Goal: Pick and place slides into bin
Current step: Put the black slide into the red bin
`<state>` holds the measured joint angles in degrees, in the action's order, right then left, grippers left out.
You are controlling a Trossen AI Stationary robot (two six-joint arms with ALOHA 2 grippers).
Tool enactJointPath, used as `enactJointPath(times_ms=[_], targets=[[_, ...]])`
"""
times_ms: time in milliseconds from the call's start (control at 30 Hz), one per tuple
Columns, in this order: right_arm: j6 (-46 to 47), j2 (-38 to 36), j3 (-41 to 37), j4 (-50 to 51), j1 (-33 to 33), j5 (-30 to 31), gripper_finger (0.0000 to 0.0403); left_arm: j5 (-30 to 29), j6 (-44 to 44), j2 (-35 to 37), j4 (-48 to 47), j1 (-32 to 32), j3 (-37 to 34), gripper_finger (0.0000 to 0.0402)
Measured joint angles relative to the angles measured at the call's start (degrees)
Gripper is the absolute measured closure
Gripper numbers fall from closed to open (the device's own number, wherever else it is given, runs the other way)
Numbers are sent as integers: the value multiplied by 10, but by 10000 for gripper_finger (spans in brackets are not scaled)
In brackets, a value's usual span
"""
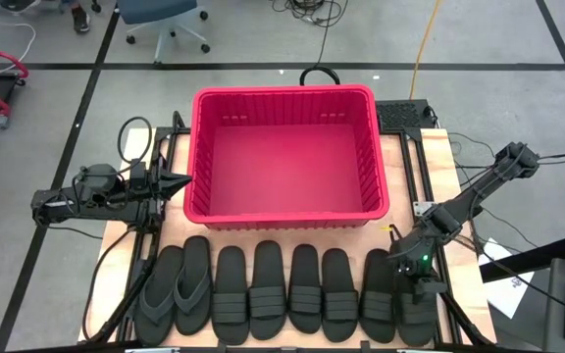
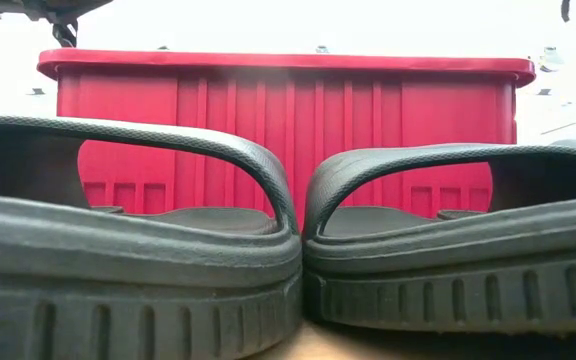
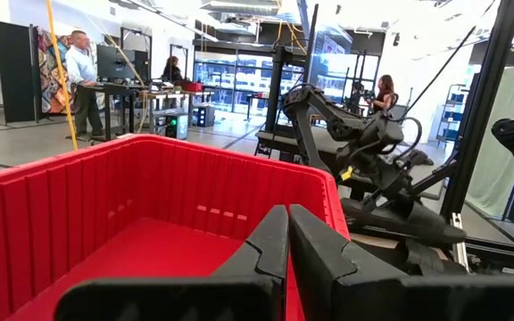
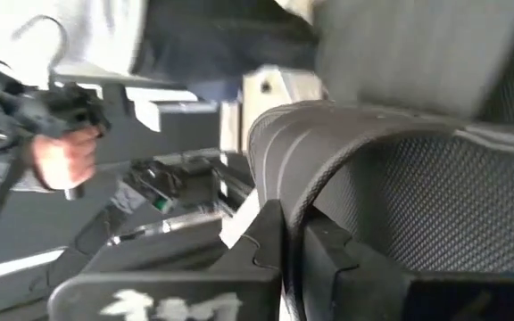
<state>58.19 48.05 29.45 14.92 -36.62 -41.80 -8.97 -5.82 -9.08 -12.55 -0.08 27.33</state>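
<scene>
Several black slides [image 1: 282,294] lie side by side in a row along the table's near edge: two thong flip-flops at the left end [image 1: 175,289], then band-strapped ones. The red bin [image 1: 196,147] stands behind them at mid-table, with nothing in it. My right gripper [image 1: 412,282] is over the rightmost slide [image 1: 418,322], shut on it. My left gripper [image 1: 186,181] is shut and holds nothing, hovering at the bin's left wall [image 3: 105,205] and pointing across the bin. In the low view two slides [image 2: 128,240] fill the front, with the bin [image 2: 288,110] behind. My right gripper pinches the rightmost slide's ribbed band strap at one edge [image 4: 297,192] between its two fingers [image 4: 266,241]. The fingers slant down from the table's far right. The textured footbed [image 4: 418,196] shows just past the strap. I cannot tell whether the slide is clear of the table.
The neighbouring slide [image 1: 379,292] lies tight against the held one. The bin's near wall [image 1: 282,218] stands just behind the row. A person's hand on a dark handle [image 4: 61,156] shows beyond the table's edge; more people stand in the room [image 3: 83,71].
</scene>
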Motion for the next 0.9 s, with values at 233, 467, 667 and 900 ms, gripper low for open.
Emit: enactJointPath(times_ms=[233,467,667,900], targets=[[-10,9,38,-39,0,50,399,0,0,0,0,0,0,385],[-96,57,172,6,15,136,400,0,0,0,0,0,0,385],[-262,105,340,124,90,241,399,0,0,0,0,0,0,385],[-420,129,511,301,248,491,397,0,0,0,0,0,0,385]])
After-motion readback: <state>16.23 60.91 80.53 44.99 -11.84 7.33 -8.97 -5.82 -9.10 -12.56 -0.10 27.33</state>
